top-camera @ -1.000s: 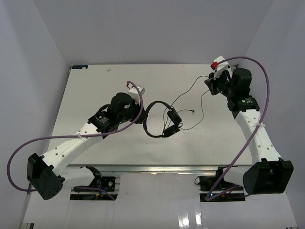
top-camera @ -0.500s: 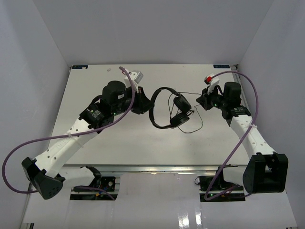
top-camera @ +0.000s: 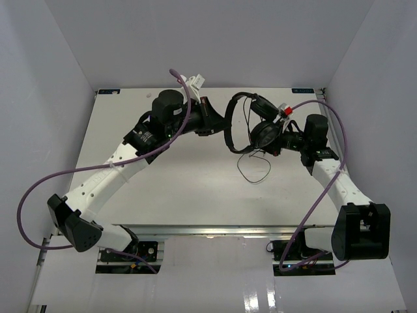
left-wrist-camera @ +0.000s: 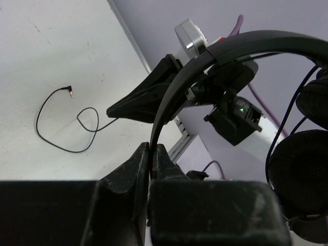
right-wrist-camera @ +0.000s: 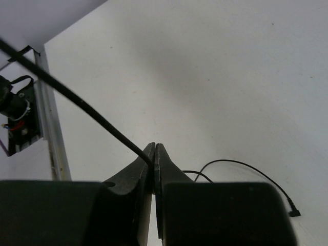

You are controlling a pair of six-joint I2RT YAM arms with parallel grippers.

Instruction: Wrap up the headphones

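A white table (top-camera: 163, 182) spreads beneath both pairs of jaws, matte and faintly marked. Beyond the left gripper (top-camera: 218, 124) and the right gripper (top-camera: 275, 145) stands a pale lavender back wall (top-camera: 208, 39). Side walls (top-camera: 39, 130) of the same tint close in outboard of each. On the near side a metal rail (top-camera: 215, 229) edges the table, and below it a glossy white surface (top-camera: 215, 293) catches bright, patchy light.
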